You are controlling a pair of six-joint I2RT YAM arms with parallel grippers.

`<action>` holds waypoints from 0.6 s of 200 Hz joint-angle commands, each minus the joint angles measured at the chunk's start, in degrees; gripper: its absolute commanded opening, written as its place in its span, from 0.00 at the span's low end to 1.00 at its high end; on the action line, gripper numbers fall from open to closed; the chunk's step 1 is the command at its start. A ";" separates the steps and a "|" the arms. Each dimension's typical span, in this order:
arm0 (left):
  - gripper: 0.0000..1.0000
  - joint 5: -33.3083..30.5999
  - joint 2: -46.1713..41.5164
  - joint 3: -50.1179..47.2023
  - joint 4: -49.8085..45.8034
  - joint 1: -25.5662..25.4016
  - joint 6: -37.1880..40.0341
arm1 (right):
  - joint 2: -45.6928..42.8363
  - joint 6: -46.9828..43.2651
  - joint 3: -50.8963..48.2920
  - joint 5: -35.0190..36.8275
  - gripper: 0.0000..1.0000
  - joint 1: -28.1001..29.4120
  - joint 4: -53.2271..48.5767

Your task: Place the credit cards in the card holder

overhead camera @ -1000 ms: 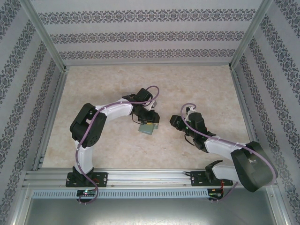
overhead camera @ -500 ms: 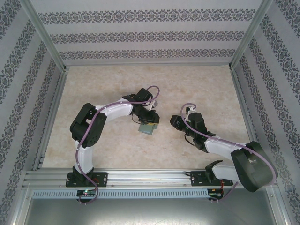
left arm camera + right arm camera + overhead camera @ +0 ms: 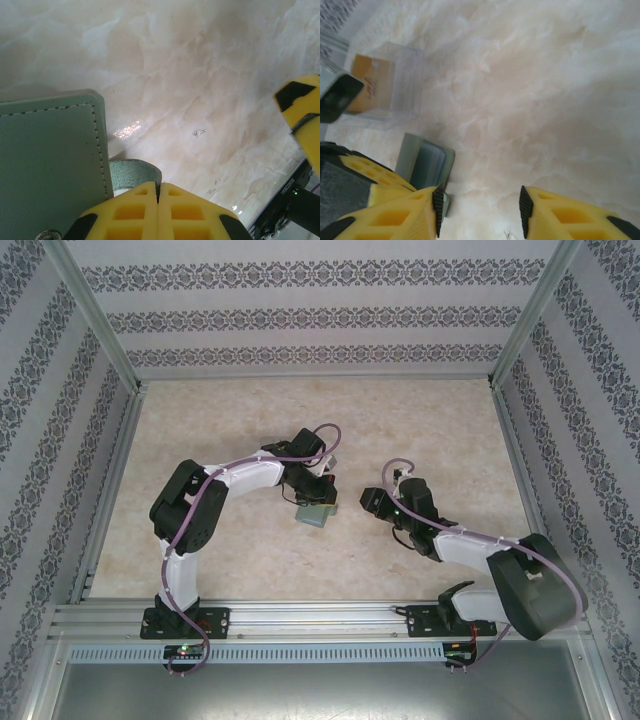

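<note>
**A:** Risks here?

**B:** The left fingers (image 3: 132,212) are pressed shut, with their tips at the soft flap (image 3: 135,172) of the wallet (image 3: 50,160). I can't tell if the flap is actually pinched or just lies past the tips. If it isn't pinched, a lift comes up with nothing. If it is, the wallet looks light, so the whole thing may drag or flip on the counter (image 3: 200,75) instead of opening.

**A:** Right side?

**B:** The right fingers (image 3: 560,215) stand apart with nothing between them, low over the counter and a few centimetres short of the wallet's edge. Both arms crowd the same spot. If both go for the wallet at once, I'd expect a bump.

**A:** Where are the cards?

**B:** One tan card (image 3: 370,85) stands inside a clear box (image 3: 405,65) beyond the wallet, well apart from the right fingers. Thin layered edges show in the wallet's open side. They may be more cards, but it's too blurred to say. I can't tell which of the two is the holder.

**A:** Materials?

**B:** The wallet is sage green and smooth like leather, with a stitched border, rounded corners and a metal snap (image 3: 47,234). The flap's inner face is fuzzy, like suede. The box is rigid and see-through with straight walls, so it's easy to clip by mistake. The card is thin, flat and stiff. The counter is a glossy pale marble pattern and probably slick, so things are likely to slide when pushed.
</note>
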 commanded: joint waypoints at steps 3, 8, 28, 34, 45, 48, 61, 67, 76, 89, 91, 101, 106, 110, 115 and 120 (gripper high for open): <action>0.00 0.72 -0.99 0.82 -0.79 -0.66 2.00 | 4.66 3.53 6.34 -8.24 0.49 -1.87 -1.81; 0.00 0.94 -0.99 0.64 -0.51 -0.72 2.09 | 6.01 5.04 7.18 -9.98 0.49 -2.53 -1.26; 0.00 1.83 -1.04 -0.39 1.08 -0.68 2.12 | 12.17 10.65 9.83 -18.67 0.49 -4.68 3.38; 0.00 2.21 -1.16 -0.75 1.76 -0.66 1.95 | 13.91 11.73 10.84 -20.27 0.49 -4.80 3.53; 0.00 2.46 -1.79 -1.77 3.14 -0.66 1.61 | 16.77 13.05 12.74 -22.87 0.47 -4.72 3.46; 0.00 2.43 -1.95 -1.98 3.51 -0.66 1.51 | 17.55 13.30 13.14 -23.56 0.46 -4.59 3.67; 0.00 2.27 -2.50 -2.46 4.35 -0.67 1.32 | 20.24 14.26 14.60 -25.81 0.45 -4.16 4.85; 0.00 2.40 -2.60 -2.33 4.26 -0.66 1.48 | 21.10 14.60 15.19 -26.20 0.45 -3.81 4.90; 0.00 2.74 -2.51 -2.13 4.03 -0.70 1.74 | 22.18 14.85 16.00 -26.56 0.45 -3.30 4.83; 0.00 3.12 -2.44 -1.61 3.43 -0.68 2.05 | 23.48 15.47 16.76 -26.71 0.45 -2.64 5.94; 0.00 3.12 -2.39 -1.59 3.30 -0.66 2.16 | 23.67 15.64 16.84 -26.75 0.45 -2.53 6.16; 0.00 2.97 -2.23 -1.50 3.20 -0.66 2.20 | 24.78 16.43 17.43 -27.36 0.46 -2.39 6.91; 0.00 2.90 -2.16 -1.40 3.05 -0.68 2.16 | 25.34 16.81 17.79 -27.87 0.46 -2.29 7.18; 0.00 2.86 -2.20 -1.32 2.95 -0.68 2.10 | 25.99 17.32 18.13 -28.45 0.46 -2.40 7.76; 0.00 2.86 -2.09 -1.23 2.83 -0.59 2.11 | 26.93 18.00 18.47 -29.18 0.47 -2.51 8.68; 0.00 2.98 -2.07 -1.23 2.76 -0.66 2.04 | 27.93 19.01 18.64 -29.84 0.47 -2.69 9.89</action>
